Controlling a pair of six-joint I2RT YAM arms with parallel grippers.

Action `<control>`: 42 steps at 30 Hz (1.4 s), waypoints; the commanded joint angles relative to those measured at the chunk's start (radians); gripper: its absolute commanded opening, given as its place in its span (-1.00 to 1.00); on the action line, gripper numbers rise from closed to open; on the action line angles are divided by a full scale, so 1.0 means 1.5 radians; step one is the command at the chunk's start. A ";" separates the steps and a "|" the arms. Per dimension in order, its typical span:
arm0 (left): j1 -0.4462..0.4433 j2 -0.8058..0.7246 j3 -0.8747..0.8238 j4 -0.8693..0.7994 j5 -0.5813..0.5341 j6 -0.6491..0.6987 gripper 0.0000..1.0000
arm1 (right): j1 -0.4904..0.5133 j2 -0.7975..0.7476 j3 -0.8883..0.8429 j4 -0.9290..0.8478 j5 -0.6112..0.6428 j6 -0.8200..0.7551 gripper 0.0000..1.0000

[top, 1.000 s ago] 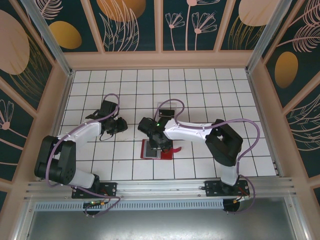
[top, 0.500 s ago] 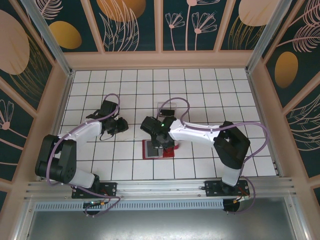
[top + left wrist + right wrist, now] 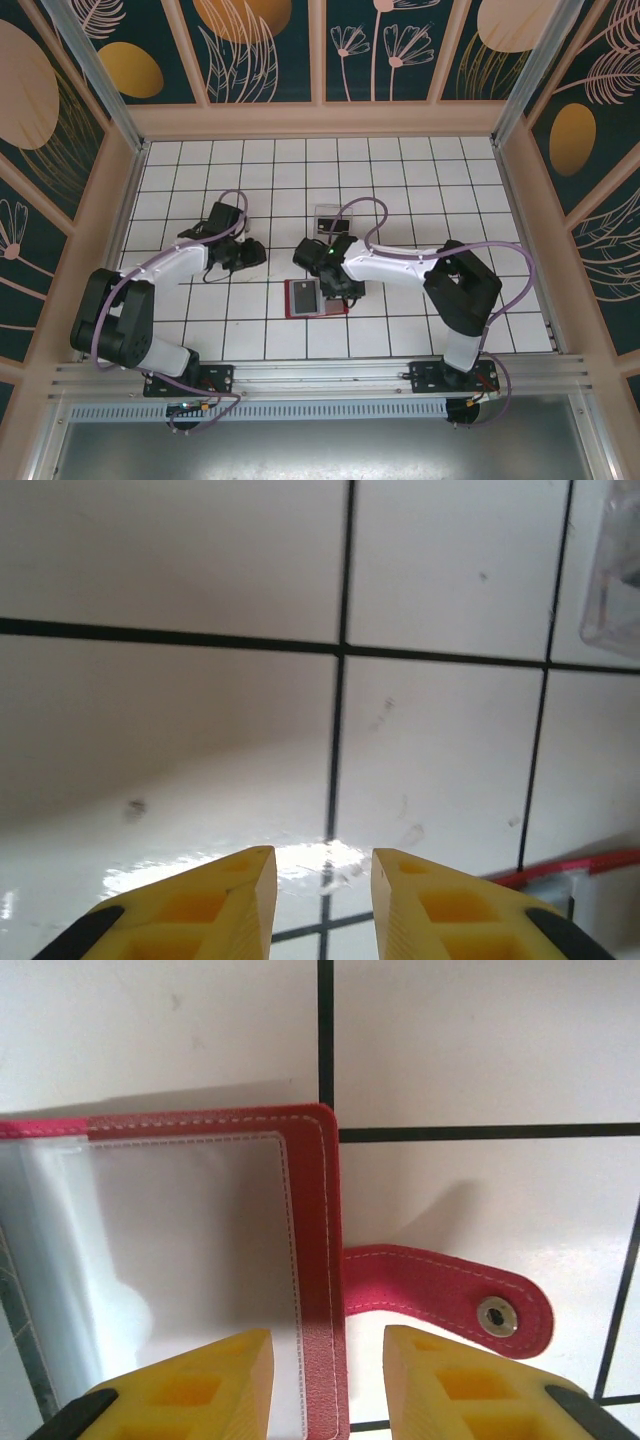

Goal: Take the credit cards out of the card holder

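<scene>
Leatherette card holder [image 3: 312, 1210] w/ metal snap [image 3: 496, 1316]

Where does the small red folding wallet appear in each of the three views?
Top external: small red folding wallet, open, just below centre.
Left wrist: a thin red edge, lower right corner.
Right wrist: left half, tab pointing right.
Shared landmark: black grid lines of the white table.

Card holder [image 3: 315, 297] lies on the table [image 3: 420, 180], tray [image 3: 333, 220] behind it.

One red card holder [image 3: 315, 1210], one clear tray [image 3: 322, 212], two arms [image 3: 170, 262], two pairs of fingers [image 3: 190, 1380].
</scene>
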 commanded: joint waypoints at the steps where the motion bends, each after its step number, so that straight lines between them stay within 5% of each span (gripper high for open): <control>1: -0.037 0.004 0.004 0.005 0.013 -0.027 -0.39 | -0.011 -0.014 0.034 -0.022 0.034 -0.018 -0.29; 5: -0.066 -0.007 -0.021 0.035 0.022 -0.078 -0.42 | -0.037 -0.043 0.025 0.042 -0.025 -0.052 -0.28; 11: -0.101 -0.041 -0.068 0.098 0.047 -0.160 -0.48 | -0.074 -0.105 -0.083 0.264 -0.247 -0.082 -0.30; 18: -0.155 -0.042 -0.101 0.142 0.041 -0.225 -0.59 | -0.102 -0.127 -0.175 0.398 -0.370 -0.080 -0.31; 28: -0.222 -0.019 -0.118 0.184 0.041 -0.282 -0.71 | -0.117 -0.127 -0.215 0.431 -0.399 -0.079 -0.33; 42: -0.228 0.013 -0.135 0.183 0.051 -0.271 -0.79 | -0.116 -0.093 -0.209 0.451 -0.430 -0.081 -0.33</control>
